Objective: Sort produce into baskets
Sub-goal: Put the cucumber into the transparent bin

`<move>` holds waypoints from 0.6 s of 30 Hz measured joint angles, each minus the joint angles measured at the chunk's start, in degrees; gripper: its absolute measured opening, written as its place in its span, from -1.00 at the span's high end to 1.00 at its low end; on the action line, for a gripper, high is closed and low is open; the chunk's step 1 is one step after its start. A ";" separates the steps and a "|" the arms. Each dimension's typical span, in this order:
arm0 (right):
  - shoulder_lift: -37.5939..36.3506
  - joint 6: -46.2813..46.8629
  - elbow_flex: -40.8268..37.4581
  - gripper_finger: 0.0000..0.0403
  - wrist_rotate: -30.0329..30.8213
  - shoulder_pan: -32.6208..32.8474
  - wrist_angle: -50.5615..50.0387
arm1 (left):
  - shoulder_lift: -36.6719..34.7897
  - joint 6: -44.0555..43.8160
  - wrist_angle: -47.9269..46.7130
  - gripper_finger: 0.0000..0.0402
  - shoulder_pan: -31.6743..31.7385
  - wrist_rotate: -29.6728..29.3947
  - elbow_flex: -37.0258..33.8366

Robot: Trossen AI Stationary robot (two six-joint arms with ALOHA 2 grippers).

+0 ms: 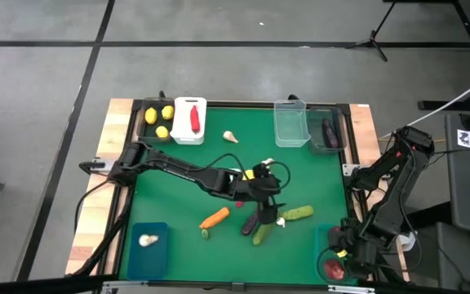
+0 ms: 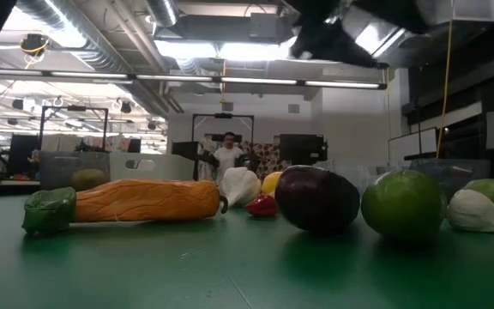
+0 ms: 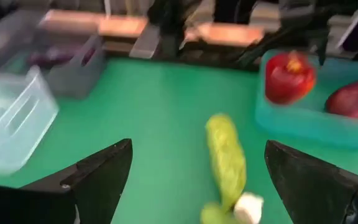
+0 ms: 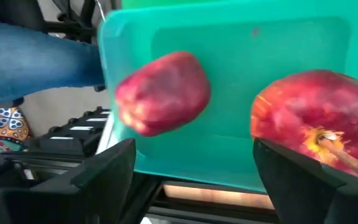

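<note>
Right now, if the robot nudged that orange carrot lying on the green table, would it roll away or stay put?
The orange carrot lies on its side and looks round-bodied, so a sideways nudge would probably roll it a little. Its taper would likely curve that roll and stop it soon. Its moulded, glossy skin suggests a stiff, light toy that may slip between fingers.

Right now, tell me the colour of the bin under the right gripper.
Teal bin; right wrist view.
</note>
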 joint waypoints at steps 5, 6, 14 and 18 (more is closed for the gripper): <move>-0.02 0.24 3.04 -0.62 2.96 0.00 -1.06 | 4.29 2.73 11.27 -0.81 0.13 2.46 0.00; -0.04 0.27 3.55 -0.62 3.66 0.00 -1.05 | 5.24 3.47 13.40 -0.81 0.13 2.60 0.00; -0.04 0.03 4.48 -0.62 5.51 0.00 -1.37 | 15.43 3.13 19.12 -0.81 0.26 2.66 4.31; -0.04 0.02 4.46 -0.62 6.63 0.00 -1.65 | 21.45 3.19 18.71 -0.81 0.24 2.42 10.00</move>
